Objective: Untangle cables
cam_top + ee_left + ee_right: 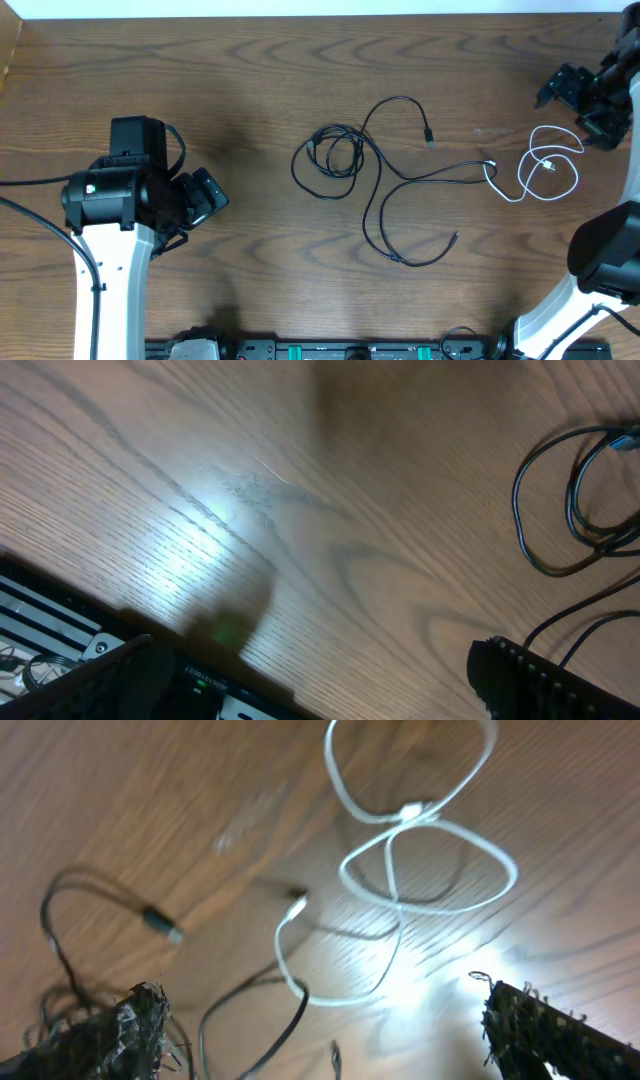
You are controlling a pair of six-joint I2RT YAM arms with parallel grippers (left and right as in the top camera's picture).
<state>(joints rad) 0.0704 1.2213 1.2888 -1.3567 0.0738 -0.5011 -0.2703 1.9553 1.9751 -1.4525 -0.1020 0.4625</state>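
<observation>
Cables (340,160) lie untouched; left pincer (320,675) and right pincer (320,1025) gape empty.

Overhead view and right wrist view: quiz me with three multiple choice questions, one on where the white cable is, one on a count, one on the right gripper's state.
1. Where on the table does the white cable lie? A far left. B centre. C far right, near the right gripper.
2. How many white cables are there? A one. B two. C three.
3. What is the right gripper's state? A shut on the white cable. B shut, empty. C open, empty.
Answers: 1 C, the overhead view shows it there. 2 A, only one white cord shows. 3 C, its fingers stand wide apart, nothing between.
</observation>
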